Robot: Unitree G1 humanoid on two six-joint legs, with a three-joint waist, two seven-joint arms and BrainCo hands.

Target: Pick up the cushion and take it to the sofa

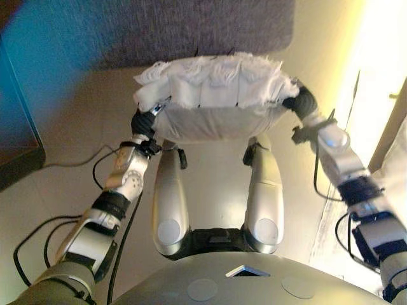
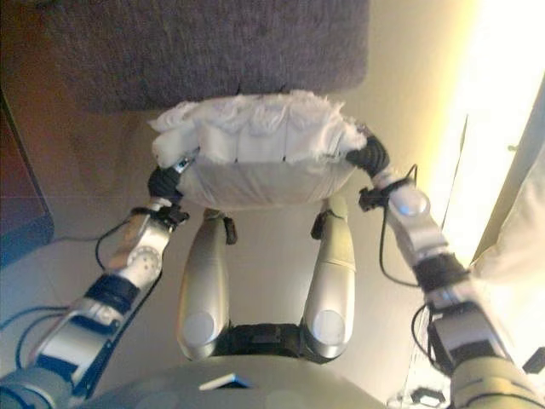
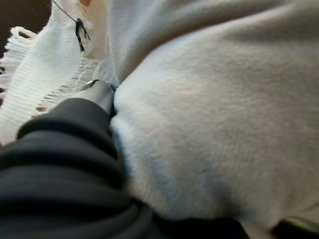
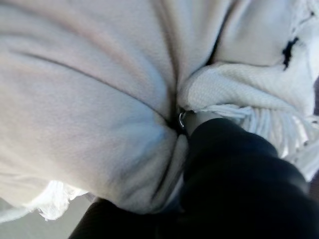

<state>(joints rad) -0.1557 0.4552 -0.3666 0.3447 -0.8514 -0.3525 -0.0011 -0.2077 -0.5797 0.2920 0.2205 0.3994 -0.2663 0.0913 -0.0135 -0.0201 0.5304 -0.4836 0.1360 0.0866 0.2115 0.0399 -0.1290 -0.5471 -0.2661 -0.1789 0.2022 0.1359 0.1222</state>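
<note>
Robot hands (image 1: 145, 121) meet cushion (image 1: 213, 95).

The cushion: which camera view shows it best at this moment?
The left eye view: the whole white fringed cushion shows, held up between the left hand and the right hand, before the grey sofa. The right eye view shows much the same. Both wrist views show only close-up fabric.

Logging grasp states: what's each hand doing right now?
Left hand: pressed into the cushion, gripping it.
Right hand: same, pressed into the cushion, gripping it.
</note>
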